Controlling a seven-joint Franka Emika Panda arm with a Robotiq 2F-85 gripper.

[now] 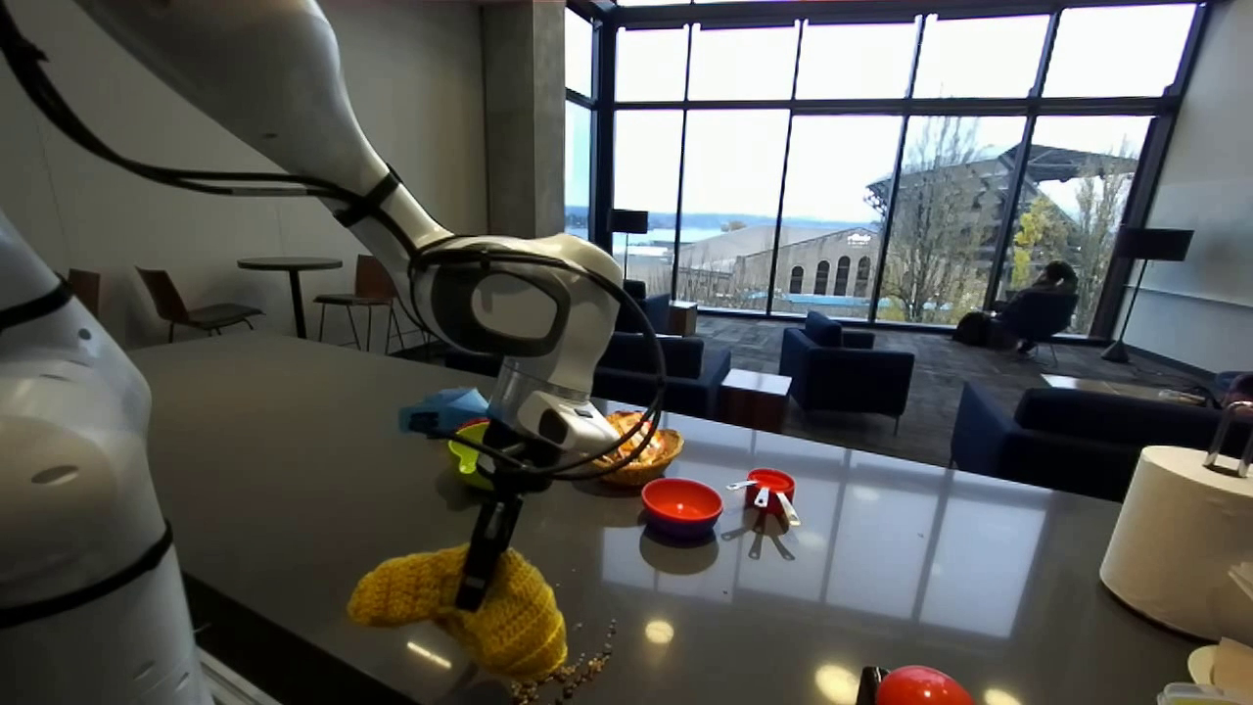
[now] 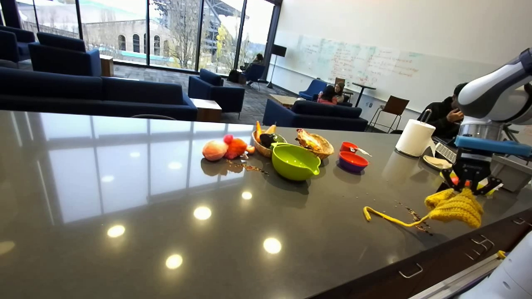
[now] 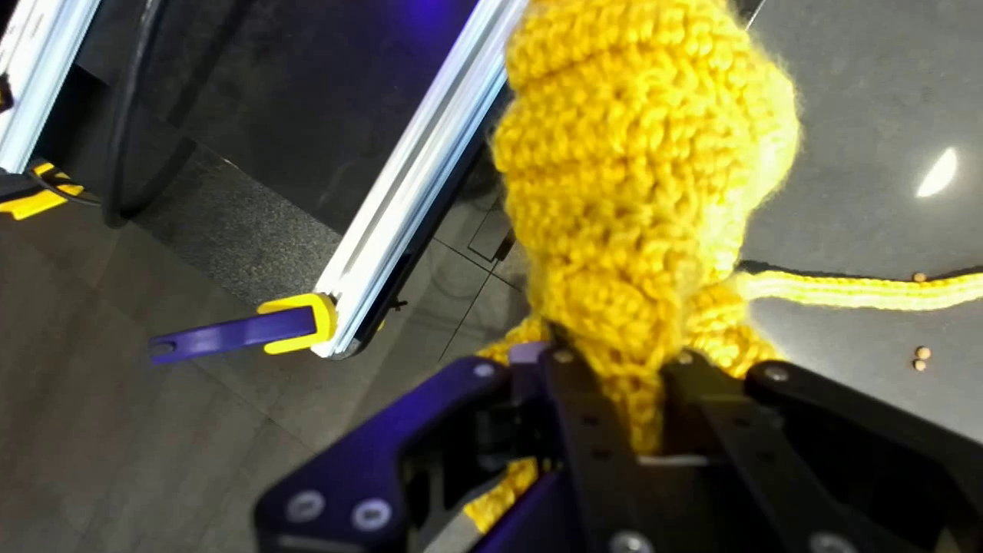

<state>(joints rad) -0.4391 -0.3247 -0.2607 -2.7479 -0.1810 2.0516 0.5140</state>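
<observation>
A yellow crocheted piece [image 1: 529, 612] is pinched by the jaws, which are drawn together with a fold of the knit caught between them. It is held over the tabletop [image 2: 208, 265], near the edge closest to the base of the arm [image 1: 225, 78], and the rest of it is draped to either side of the grip; whether its lowest part is in contact with the surface cannot be told. A thin yellow cord [image 3: 868, 290] is trailed from it — laid along the tabletop for much of its length — and small brown grains [image 1: 587, 668] are scattered close by.

Farther off, a green spouted bowl [image 2: 293, 166] is set just beside a wicker basket [image 2: 326, 151] that is filled with food [image 2: 306, 139]. In both exterior views a red-and-purple bowl [image 1: 682, 502] is seen just beside red measuring cups [image 1: 778, 480], with their handles fanned outward. A white paper towel roll [image 2: 415, 138] is stood upright, well apart from the bowls. In the wrist view, a purple clamp [image 3: 238, 336] with yellow ends is fastened at the end of a metal rail [image 3: 418, 180] beyond the tabletop's edge. In the room behind, dark blue sofas [image 2: 141, 93] and tall windows [image 1: 852, 64] are seen, and a whiteboard [image 2: 374, 68] is marked with red writing.
</observation>
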